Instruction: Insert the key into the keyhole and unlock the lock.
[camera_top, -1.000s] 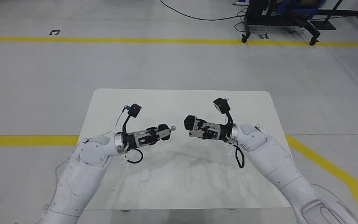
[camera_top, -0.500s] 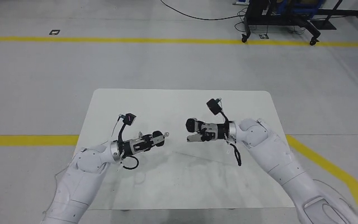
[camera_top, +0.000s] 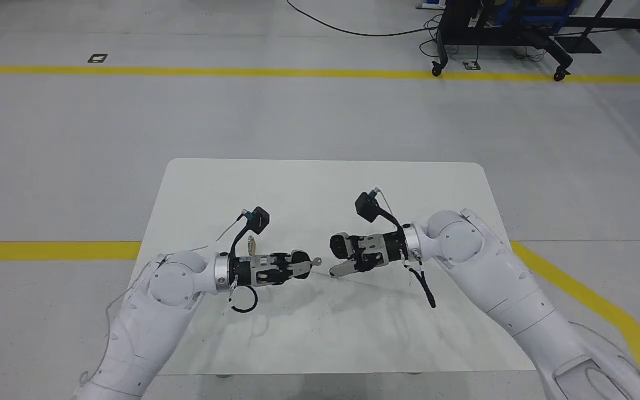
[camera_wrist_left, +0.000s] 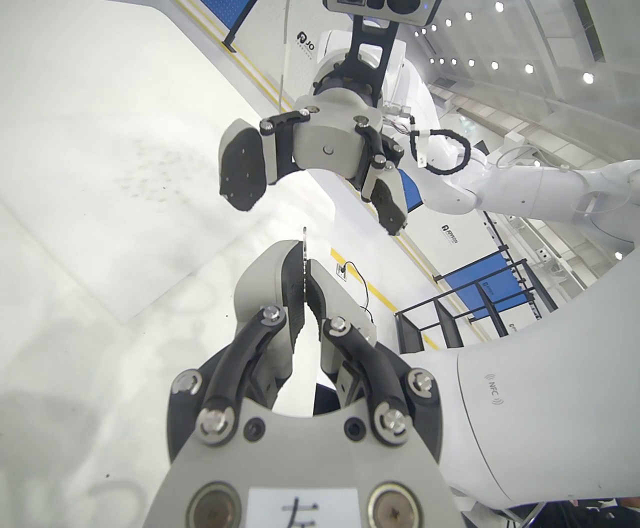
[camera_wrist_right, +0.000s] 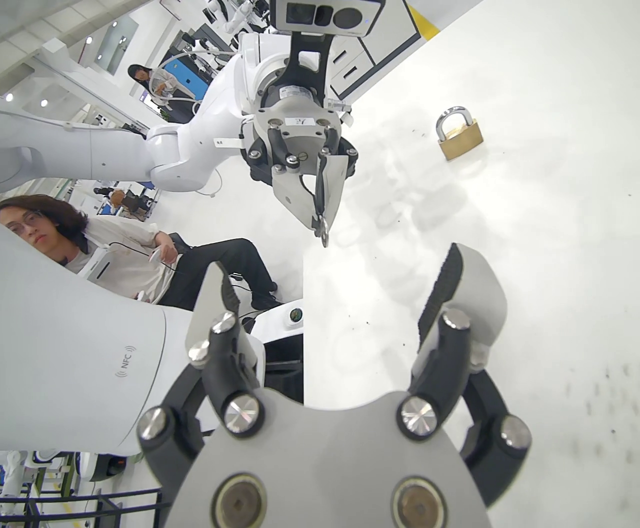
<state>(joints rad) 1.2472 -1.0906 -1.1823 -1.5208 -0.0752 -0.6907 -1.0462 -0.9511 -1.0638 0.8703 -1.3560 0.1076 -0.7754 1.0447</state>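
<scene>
A brass padlock with a silver shackle lies on the white table, apart from both grippers. My left gripper hovers over the table's middle, shut on a thin metal key. The key's end sticks out past the fingertips. Facing it a short way off is my right gripper, open, with nothing between its black pads. In the right wrist view my right gripper spreads wide, with the key straight ahead of it. The key and the right gripper do not touch.
Yellow floor lines run behind and beside the table. A black wheeled stand is far back on the right. A seated person shows beyond the table's edge. The tabletop carries light scuff marks.
Both grippers have moved toward the table's near edge. The left gripper with the key swung inward, so its tip is now closer to the right gripper. The right gripper has tilted downward.
</scene>
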